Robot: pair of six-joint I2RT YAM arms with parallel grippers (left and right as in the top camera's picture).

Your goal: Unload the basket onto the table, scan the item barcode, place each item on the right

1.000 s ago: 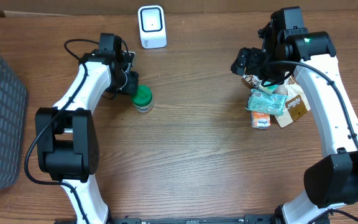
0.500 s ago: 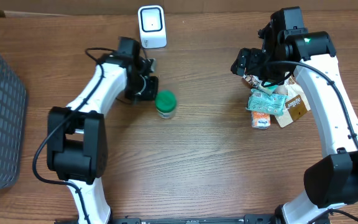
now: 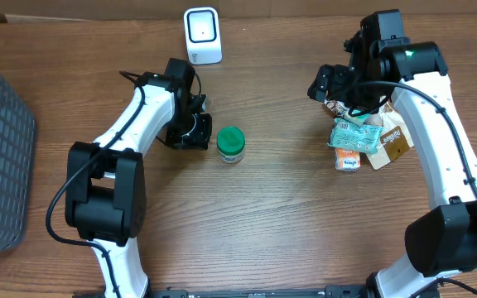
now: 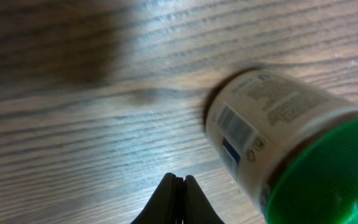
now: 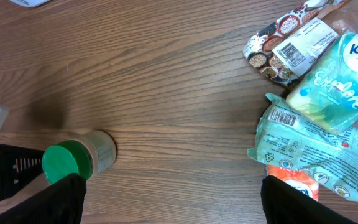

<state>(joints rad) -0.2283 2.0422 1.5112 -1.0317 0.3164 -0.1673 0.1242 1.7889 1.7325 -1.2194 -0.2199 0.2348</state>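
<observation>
1. The left arm rises from its base at the near edge. Its white forearm slants toward the middle of the table (image 3: 272,207), and the wrist is bent so the left gripper (image 3: 204,136) points down beside the jar (image 3: 231,144).
2. In the left wrist view the left gripper (image 4: 178,186) has its fingertips pressed together with nothing between them.
3. The jar, green lid up, stands on the table just beside those closed tips. It is in front of the white scanner (image 3: 202,35) and well apart from it.
4. A barcode (image 4: 235,124) on the jar's label faces the left wrist camera.
5. The right arm arches from the near right corner up over the far right side. Its right gripper (image 3: 328,85) hangs above a pile of packets (image 3: 358,141).
6. The right gripper (image 5: 173,202) is spread wide and holds nothing, with bare wood between its fingers (image 5: 61,199).
7. A tissue pack (image 5: 344,74) lies in the pile.
</observation>
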